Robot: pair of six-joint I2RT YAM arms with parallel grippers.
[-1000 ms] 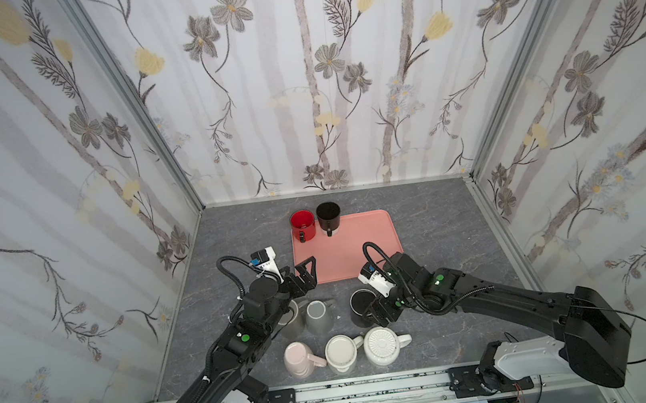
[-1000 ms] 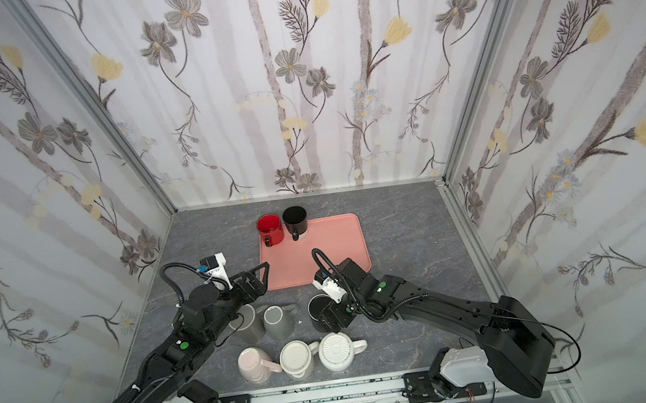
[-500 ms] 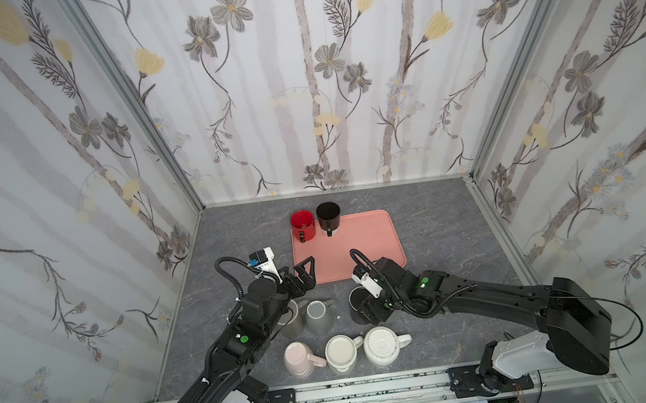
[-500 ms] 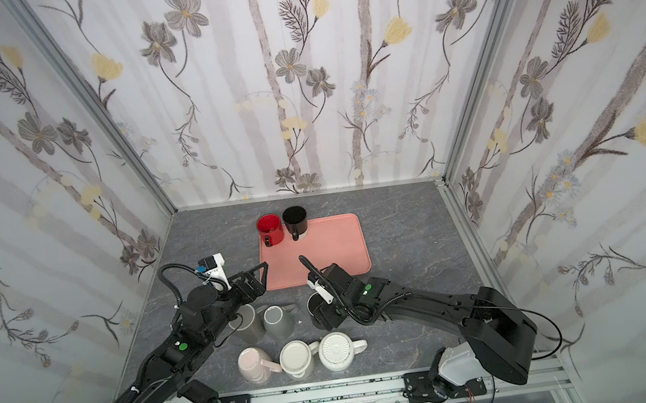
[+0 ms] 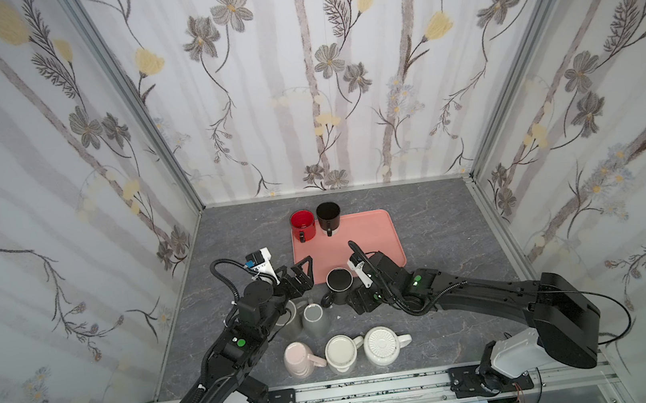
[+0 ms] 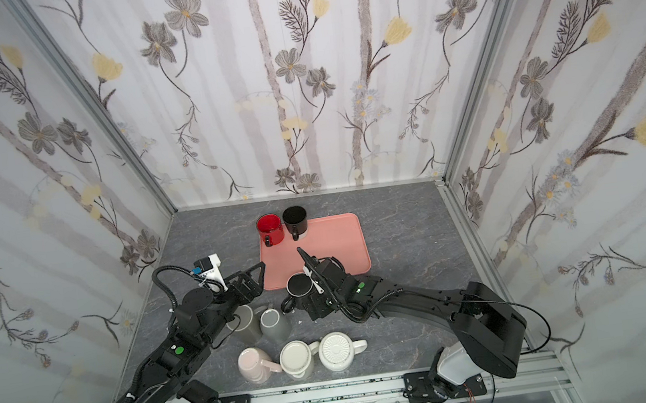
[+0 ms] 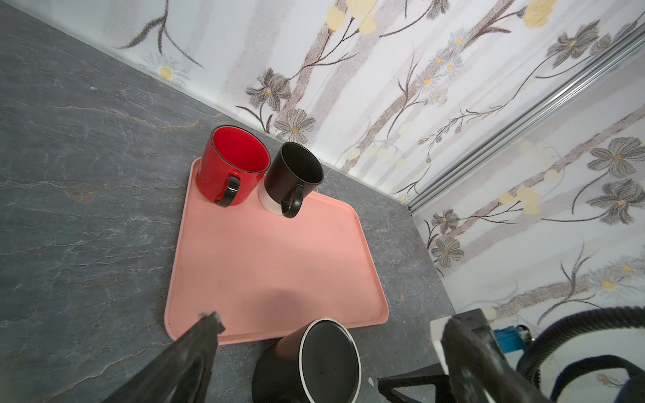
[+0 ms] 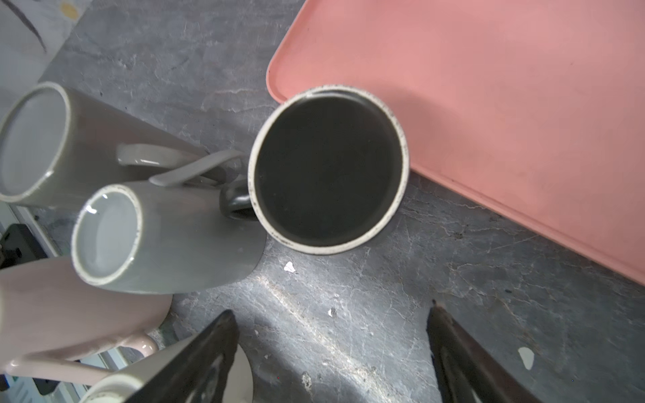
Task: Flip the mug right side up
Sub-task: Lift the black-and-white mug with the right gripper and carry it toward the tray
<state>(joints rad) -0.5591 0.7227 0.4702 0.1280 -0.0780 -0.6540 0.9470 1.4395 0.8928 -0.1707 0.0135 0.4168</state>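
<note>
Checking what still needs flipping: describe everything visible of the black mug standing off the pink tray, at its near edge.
The black mug stands upside down on the grey table, flat matt base up, ringed by a pale speckled unglazed foot; it looks ceramic. Its black handle points toward the two grey mugs. It sits at the near edge of the pink tray, between its corners; contact is unclear. Nothing grips it: the right gripper is open, short of it.

Three walls (image 5: 311,86) papered in a white, grey and yellow floral print, joined at the rear corners by aluminium posts (image 5: 133,104). The surface (image 5: 431,206) is dark grey, marble-veined, with small white flecks (image 8: 289,267). An aluminium rail (image 5: 378,388) runs along the front edge. Lighting even, diffuse.
</note>
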